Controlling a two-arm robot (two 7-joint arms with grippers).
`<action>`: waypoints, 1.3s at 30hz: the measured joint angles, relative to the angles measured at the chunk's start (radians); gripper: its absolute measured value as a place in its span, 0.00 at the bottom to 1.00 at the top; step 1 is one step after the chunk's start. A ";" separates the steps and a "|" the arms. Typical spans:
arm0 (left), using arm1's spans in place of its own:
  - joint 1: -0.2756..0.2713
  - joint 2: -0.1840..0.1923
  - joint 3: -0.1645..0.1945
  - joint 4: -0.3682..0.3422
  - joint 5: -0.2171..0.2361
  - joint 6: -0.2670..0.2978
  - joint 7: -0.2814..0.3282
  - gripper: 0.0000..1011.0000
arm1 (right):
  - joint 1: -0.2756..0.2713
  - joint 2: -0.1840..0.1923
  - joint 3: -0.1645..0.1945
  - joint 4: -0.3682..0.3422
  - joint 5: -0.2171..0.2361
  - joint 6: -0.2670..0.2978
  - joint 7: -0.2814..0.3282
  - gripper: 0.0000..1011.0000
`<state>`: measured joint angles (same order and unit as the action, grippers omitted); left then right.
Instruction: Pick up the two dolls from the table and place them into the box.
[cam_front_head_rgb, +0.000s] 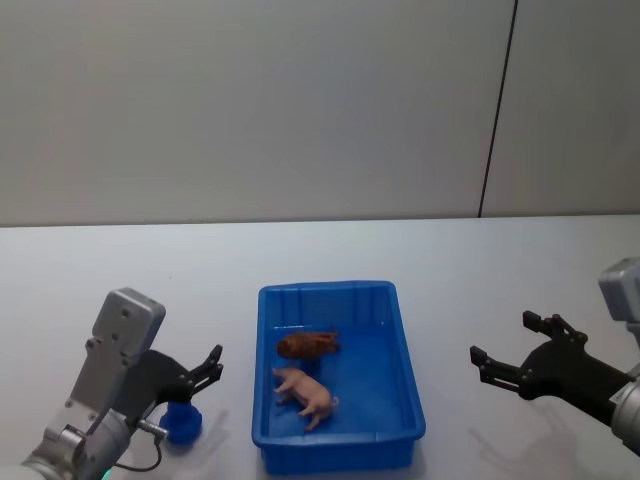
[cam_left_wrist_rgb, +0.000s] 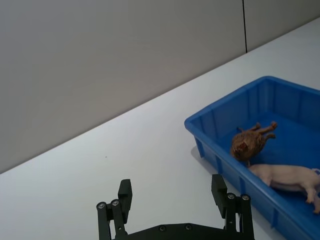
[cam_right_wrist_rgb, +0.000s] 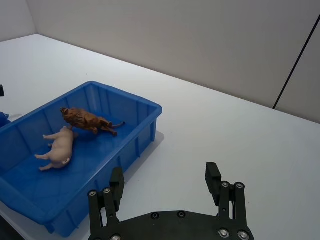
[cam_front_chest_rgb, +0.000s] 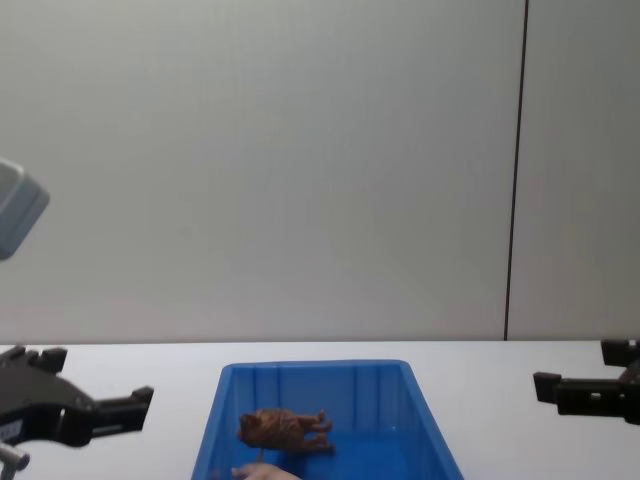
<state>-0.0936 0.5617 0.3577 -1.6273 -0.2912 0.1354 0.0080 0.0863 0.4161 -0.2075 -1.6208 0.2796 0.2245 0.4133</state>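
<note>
Two dolls (cam_front_head_rgb: 308, 344) inside the box (cam_front_head_rgb: 330, 288)

Head looks down, chest across; all views share the box (cam_front_head_rgb: 340, 455)

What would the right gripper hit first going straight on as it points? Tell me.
Likely the box, at its far right corner: the open right gripper points across the table at that rim. Height is unclear, so it might pass just above.
</note>
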 joint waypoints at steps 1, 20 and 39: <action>0.002 0.001 -0.001 0.007 -0.003 0.002 -0.004 0.99 | 0.000 0.000 0.000 0.000 0.000 0.000 0.000 0.99; 0.056 0.021 -0.010 0.032 -0.062 0.018 -0.017 0.99 | -0.001 0.002 0.001 0.000 0.001 0.000 0.000 0.99; 0.080 0.013 -0.010 0.077 -0.100 -0.014 -0.052 0.99 | -0.001 0.002 0.001 0.000 0.001 0.000 0.000 0.99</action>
<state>-0.0135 0.5744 0.3475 -1.5503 -0.3908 0.1215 -0.0440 0.0850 0.4176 -0.2066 -1.6208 0.2804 0.2246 0.4134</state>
